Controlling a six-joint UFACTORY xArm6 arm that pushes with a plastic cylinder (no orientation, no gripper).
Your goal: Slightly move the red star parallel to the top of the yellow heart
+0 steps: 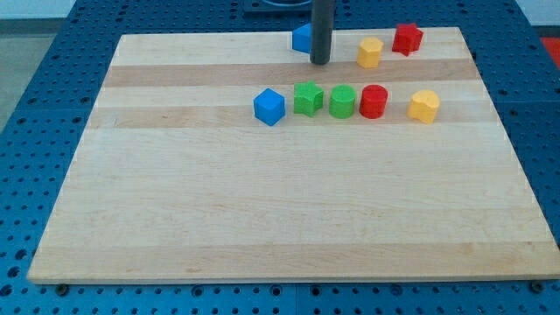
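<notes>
Blue cube (269, 106) nearest; my tip (319, 62) half-hides another blue block (302, 38).

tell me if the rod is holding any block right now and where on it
Nothing is held: I have no gripper, only a rod. My tip rests on the board, just right of the blue block at the view's top; contact cannot be told.

Pale wooden worktop (262, 219), smooth matt w/ visible grain strips; red star-shaped plastic block (407, 38) & yellow heart-shaped plastic block (423, 106) matt; dark rod, my tip (319, 63), slight sheen.
</notes>
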